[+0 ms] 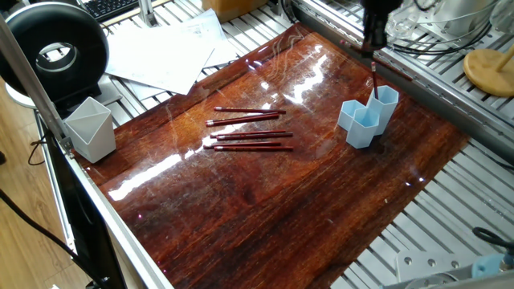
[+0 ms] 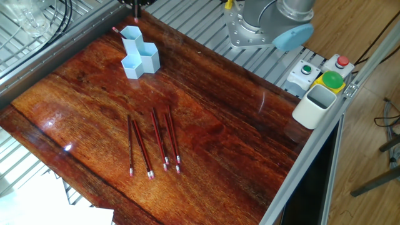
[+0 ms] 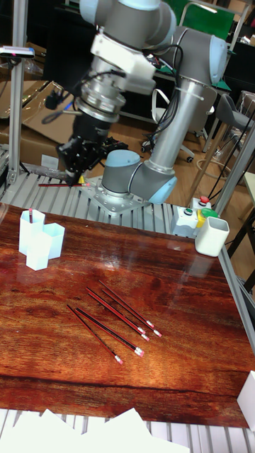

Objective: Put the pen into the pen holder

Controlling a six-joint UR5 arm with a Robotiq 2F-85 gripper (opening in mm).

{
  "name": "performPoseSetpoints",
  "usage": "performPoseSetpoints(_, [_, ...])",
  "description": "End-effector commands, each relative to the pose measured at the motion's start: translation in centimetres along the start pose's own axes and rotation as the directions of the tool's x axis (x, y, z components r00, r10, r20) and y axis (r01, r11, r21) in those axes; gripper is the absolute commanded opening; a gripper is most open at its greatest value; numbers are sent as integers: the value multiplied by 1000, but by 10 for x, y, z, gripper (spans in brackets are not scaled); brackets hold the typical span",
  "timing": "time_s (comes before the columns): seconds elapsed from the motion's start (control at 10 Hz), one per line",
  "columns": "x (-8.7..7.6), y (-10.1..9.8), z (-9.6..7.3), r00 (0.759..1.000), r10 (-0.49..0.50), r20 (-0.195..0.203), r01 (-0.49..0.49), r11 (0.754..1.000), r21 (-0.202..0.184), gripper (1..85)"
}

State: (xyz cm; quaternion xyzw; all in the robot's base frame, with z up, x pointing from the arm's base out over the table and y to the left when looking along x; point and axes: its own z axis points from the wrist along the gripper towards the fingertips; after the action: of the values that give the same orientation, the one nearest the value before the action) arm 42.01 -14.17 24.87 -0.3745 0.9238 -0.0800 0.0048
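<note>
Gripper [image 3: 71, 173] raised above far table edge, fingers clamped on red pen [image 3: 53, 185], held approx. horizontal. Pen holder [image 1: 368, 117] upright on wood tabletop [image 1: 265, 193], one pen standing in tallest tube. Five pens [image 2: 153, 144] lie loose mid-table, well apart from holder.

a robotics lab or workshop: a ur5 arm [image 3: 159, 42] is bolted to a slatted aluminium frame bench [image 1: 474, 193] beside a button box [image 2: 322, 74], with loose cables [image 1: 434, 36], a keyboard [image 1: 108, 6], papers [image 1: 165, 52], office chairs [image 3: 212, 18] and cardboard boxes [image 3: 39, 113] around.
</note>
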Motion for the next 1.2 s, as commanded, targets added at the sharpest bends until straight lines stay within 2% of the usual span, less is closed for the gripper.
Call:
performPoseSetpoints(0.0, [3,-1,-2,1000,20,8,-20,1000,10,10])
performPoseSetpoints(0.1, [-3,-2,-5,998,41,-53,-40,999,23,10])
performPoseSetpoints(0.3, [40,-8,-12,971,108,-213,-95,993,68,10])
performPoseSetpoints(0.4, [53,-16,-15,954,161,-253,-136,984,115,10])
performPoseSetpoints(0.5, [53,-18,-15,951,184,-249,-156,979,128,10])
performPoseSetpoints(0.6, [60,-22,-18,945,174,-276,-138,980,145,10])
performPoseSetpoints(0.7, [60,-17,-18,947,152,-283,-122,985,122,10])
performPoseSetpoints(0.8, [44,-10,-13,966,131,-225,-115,990,81,10])
performPoseSetpoints(0.9, [23,-2,-8,982,115,-149,-110,993,38,10])
performPoseSetpoints(1.0, [4,0,-6,991,111,-78,-110,994,23,10])
performPoseSetpoints(1.1, [-2,-4,-6,994,92,-53,-91,995,36,10])
